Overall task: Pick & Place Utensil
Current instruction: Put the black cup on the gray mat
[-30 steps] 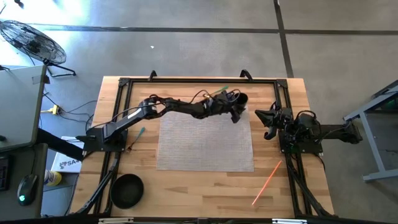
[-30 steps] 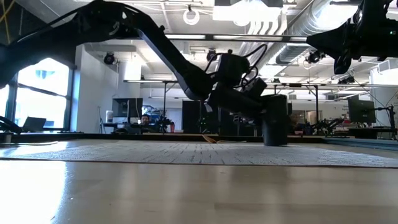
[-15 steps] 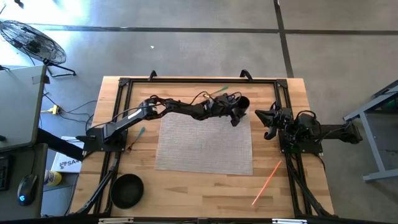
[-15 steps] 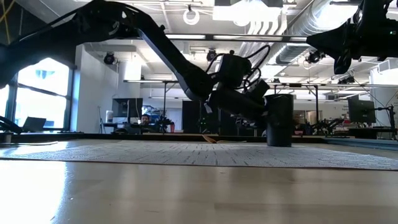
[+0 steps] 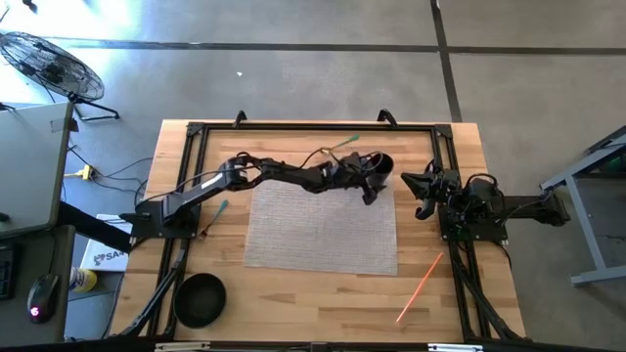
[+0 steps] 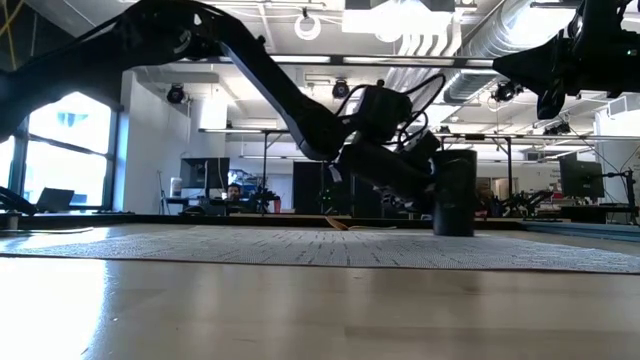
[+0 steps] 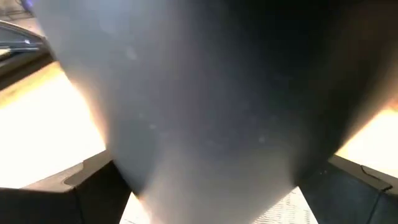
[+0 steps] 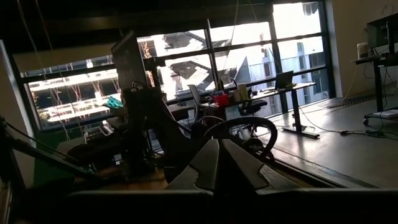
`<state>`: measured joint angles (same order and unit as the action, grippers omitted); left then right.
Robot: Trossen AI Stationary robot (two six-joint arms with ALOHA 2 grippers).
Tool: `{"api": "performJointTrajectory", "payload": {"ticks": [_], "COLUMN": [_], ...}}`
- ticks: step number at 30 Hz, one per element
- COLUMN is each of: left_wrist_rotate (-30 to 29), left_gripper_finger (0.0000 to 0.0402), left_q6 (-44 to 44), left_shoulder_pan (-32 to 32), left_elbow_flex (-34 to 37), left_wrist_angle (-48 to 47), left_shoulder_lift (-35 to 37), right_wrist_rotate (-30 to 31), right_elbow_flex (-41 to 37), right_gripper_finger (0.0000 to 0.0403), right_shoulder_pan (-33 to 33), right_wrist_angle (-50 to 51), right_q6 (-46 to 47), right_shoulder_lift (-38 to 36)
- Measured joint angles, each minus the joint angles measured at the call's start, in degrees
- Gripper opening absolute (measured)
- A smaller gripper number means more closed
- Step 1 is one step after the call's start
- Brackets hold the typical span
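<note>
Cup, dark cylindrical holder (image 5: 380, 163), sits between my left gripper (image 5: 370, 182) fingers, spread wide; I should back off straight, not tipping it. Right gripper (image 5: 423, 196) closed, parked.

A cup (image 5: 380, 163) stands at the mat's (image 5: 323, 235) far right corner; a bowl (image 5: 200, 298) sits near-left.

Left pincer (image 6: 432, 178) at upright dark cup (image 6: 453, 192) on mat (image 6: 250, 247).

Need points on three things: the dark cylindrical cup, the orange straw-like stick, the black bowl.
dark cylindrical cup (image 6: 454, 192), low view, middle of its side wall
orange straw-like stick (image 5: 420, 286), high view, middle of its length
black bowl (image 5: 182, 300), high view, its rim
</note>
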<state>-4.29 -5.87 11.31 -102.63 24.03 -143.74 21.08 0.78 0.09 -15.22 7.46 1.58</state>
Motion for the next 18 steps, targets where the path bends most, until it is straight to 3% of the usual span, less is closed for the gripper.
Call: {"api": "performJointTrajectory", "payload": {"ticks": [9,18], "left_wrist_rotate": [-0.4,-1.3], "left_gripper_finger": [0.0362,0.0355], "left_q6": [0.1,1.1], "left_shoulder_pan": [-1.3,-1.3], "left_elbow_flex": [0.0,-0.1], "left_wrist_angle": [-1.5,-6.5], "left_shoulder_lift": [0.0,1.0], "right_wrist_rotate": [0.0,0.0], "right_elbow_flex": [0.0,0.0], "right_gripper_finger": [0.0012,0.0012], "right_shoulder_pan": [0.0,0.0], "right_wrist_angle": [0.0,0.0], "right_q6": [0.0,0.0], "right_shoulder_lift": [0.0,0.0]}}
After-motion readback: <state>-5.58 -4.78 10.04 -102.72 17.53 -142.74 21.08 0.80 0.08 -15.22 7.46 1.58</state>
